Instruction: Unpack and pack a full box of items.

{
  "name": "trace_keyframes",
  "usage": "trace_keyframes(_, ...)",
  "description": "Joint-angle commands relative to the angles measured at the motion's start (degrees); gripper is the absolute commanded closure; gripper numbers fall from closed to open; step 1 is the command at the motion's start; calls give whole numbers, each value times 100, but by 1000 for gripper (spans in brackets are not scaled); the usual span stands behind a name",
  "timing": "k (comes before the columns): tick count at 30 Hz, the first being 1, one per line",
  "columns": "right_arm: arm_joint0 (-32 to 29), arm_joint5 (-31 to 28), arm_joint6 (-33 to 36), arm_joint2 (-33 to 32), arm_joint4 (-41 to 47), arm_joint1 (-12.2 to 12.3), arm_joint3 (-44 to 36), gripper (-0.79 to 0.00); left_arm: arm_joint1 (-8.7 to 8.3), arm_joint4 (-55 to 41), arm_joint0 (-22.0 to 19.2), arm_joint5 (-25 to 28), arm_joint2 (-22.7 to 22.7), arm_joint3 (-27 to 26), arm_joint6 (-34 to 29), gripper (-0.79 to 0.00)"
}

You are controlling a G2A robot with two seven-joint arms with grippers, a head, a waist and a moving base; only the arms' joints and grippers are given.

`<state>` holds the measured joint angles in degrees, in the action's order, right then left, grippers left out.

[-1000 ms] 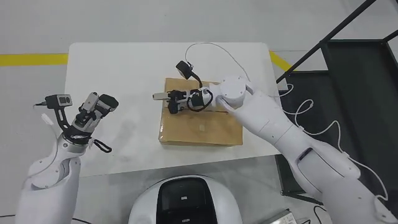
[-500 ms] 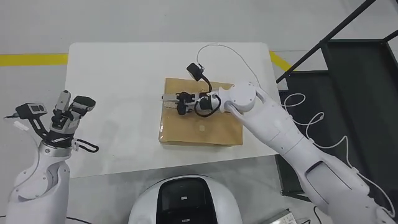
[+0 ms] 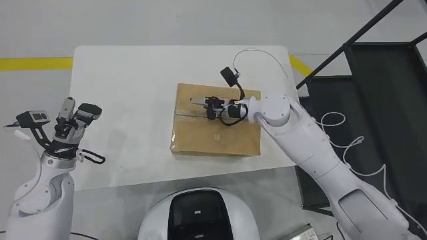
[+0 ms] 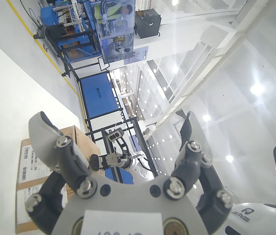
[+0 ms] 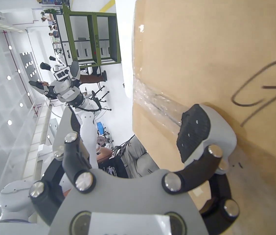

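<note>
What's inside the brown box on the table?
You can't see inside. The brown box is shut, and clear tape covers the seam between its top flaps, so anything in it is hidden. The open right gripper is over that seam.

A handwritten G marks the cardboard box [image 5: 196, 37].

Matt cardboard box [image 3: 200, 140] bears glossy, crinkled tape [image 5: 150, 96] on a smooth table [image 3: 127, 100].

A white table [image 3: 120, 87] carries one taped cardboard box [image 3: 200, 137].
</note>
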<state>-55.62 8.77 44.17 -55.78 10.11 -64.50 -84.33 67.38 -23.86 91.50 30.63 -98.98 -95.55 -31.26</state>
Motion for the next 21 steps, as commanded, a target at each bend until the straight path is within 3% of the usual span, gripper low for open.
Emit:
trace_keyframes(1,-143,57,-7,-158,-14,43,-119,-785,0,0,0,0,0,0,0,-785)
trace_keyframes(21,-1440,294,-409,-1387,-302,340,-945,-785,0,0,0,0,0,0,0,-785)
